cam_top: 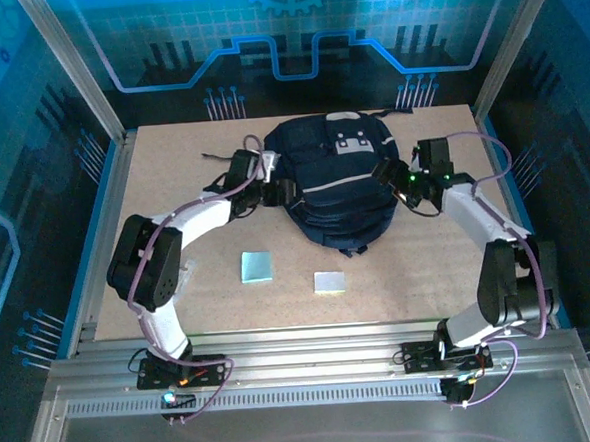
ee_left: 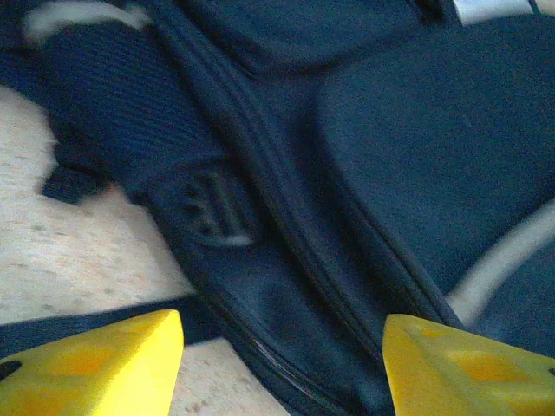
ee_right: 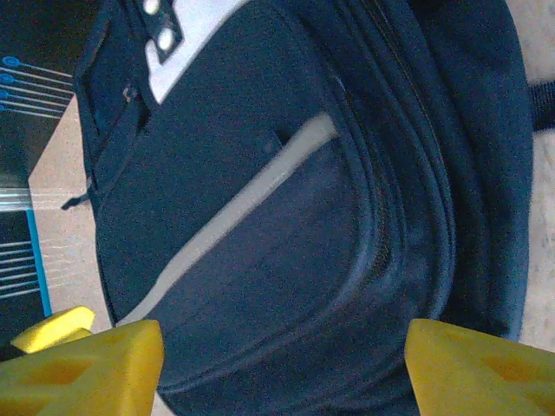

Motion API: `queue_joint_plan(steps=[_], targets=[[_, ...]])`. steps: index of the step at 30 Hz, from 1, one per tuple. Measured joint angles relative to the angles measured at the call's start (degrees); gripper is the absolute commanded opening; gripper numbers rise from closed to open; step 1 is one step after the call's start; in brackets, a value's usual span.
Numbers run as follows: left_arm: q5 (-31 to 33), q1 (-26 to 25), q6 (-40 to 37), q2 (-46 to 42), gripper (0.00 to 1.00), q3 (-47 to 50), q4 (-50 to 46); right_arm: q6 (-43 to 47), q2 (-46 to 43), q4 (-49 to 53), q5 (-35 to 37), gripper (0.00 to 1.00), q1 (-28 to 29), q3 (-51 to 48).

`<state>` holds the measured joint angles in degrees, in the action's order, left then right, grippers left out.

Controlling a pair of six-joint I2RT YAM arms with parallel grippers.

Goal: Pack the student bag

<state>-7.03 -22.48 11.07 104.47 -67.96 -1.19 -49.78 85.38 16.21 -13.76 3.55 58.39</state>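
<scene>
1 student bag (cam_top: 338, 183) lies mid-back on chipboard table (cam_top: 173, 188), 2 pale square pads (cam_top: 257, 266) just in front of bag, L gripper (ee_left: 282, 347) & R gripper (ee_right: 286, 355) flanking bag, both jaws wide, empty, blue-lit walls (cam_top: 284, 41) behind.

we see white shells and black joints on the left arm (cam_top: 185, 228) and right arm (cam_top: 475, 220), thin lilac cables (cam_top: 501, 153), green lights (cam_top: 413, 181), yellow wedge-shaped fingers (ee_left: 95, 364).

Big dark navy student bag (cam_top: 338, 183) with grey-white stripes lies flat at the far middle of the desk (cam_top: 171, 153), zipped shut.
</scene>
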Motion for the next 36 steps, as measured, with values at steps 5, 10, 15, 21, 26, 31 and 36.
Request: queue_joint_plan(steps=[5, 10, 15, 21, 26, 31, 36], targets=[[-2.4, -4.1, -5.8, -0.1, 0.74, 0.0, -3.9, -4.2, 1.0, -1.7, 0.2, 0.76, 0.8, -2.9], [-3.4, -4.6, -12.6, -0.1, 0.71, -0.7, -8.0, -5.2, 7.4, -2.2, 0.9, 0.60, 1.3, -0.7], [-2.8, -4.6, -17.6, 0.8, 0.63, -3.1, -10.4, -5.0, 10.5, -1.9, 2.1, 0.43, 1.3, 0.0], [-1.2, -4.6, -22.6, 5.8, 0.61, -8.9, -13.5, -4.2, 11.3, -1.9, 2.8, 0.42, 1.3, 1.7], [-0.9, -4.5, -25.7, 9.8, 0.42, -12.6, -15.3, -2.9, 11.4, -1.6, 3.4, 0.43, 1.3, 3.4], [-1.8, -3.9, -26.7, 12.3, 0.19, -15.5, -16.6, -1.3, 12.8, 0.3, 4.4, 0.44, 1.2, 6.4], [-1.9, -3.7, -27.1, 12.4, 0.00, -15.6, -16.7, 0.0, 13.6, 1.2, 4.4, 0.43, 1.2, 7.9]])
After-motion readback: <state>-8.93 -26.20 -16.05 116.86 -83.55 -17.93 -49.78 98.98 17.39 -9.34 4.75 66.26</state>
